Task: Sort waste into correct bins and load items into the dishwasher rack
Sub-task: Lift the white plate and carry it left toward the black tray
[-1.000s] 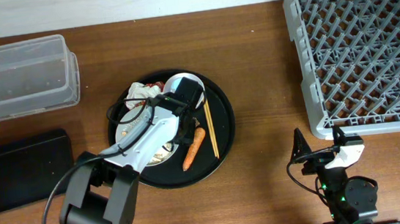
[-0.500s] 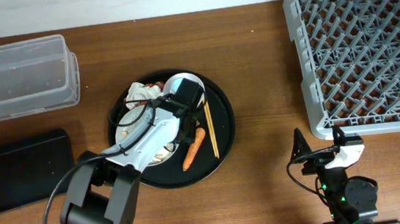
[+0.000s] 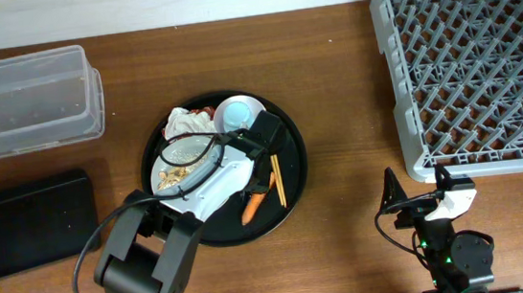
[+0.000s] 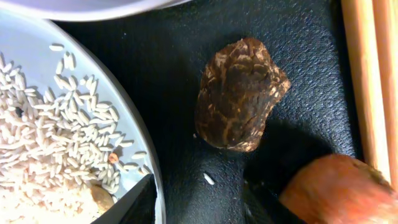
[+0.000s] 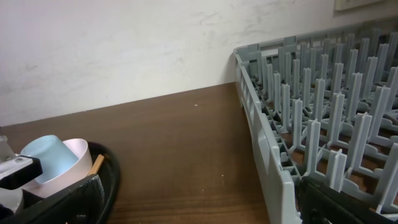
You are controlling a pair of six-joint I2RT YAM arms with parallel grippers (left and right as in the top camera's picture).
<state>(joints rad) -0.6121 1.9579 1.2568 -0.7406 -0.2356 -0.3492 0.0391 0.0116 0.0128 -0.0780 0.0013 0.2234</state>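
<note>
My left gripper (image 3: 263, 146) hangs low over the round black tray (image 3: 293, 177), open and empty. In the left wrist view its fingertips (image 4: 199, 202) straddle bare tray just below a dark brown scrap (image 4: 239, 93). The white plate (image 4: 134, 134) with rice crumbs (image 4: 50, 143) lies to the left, the orange carrot (image 4: 339, 190) at lower right, and the chopsticks (image 4: 373, 81) at the right edge. From overhead I see the plate (image 3: 160, 171), carrot (image 3: 251, 206), chopsticks (image 3: 277, 179), crumpled tissue (image 3: 182, 123), and the blue cup (image 3: 236, 115) in the white bowl (image 3: 250, 102). My right gripper (image 3: 430, 202) is open and empty.
The clear tub (image 3: 26, 102) stands at the far left, and the shallow black tray (image 3: 23, 222) lies in front of it. The grey rack (image 3: 475, 68) fills the right side and also shows in the right wrist view (image 5: 298, 124), close to the right gripper (image 5: 205, 211).
My left gripper has moved right and toward the front, off the bowl, so the blue cup now shows. The right arm has not moved.
</note>
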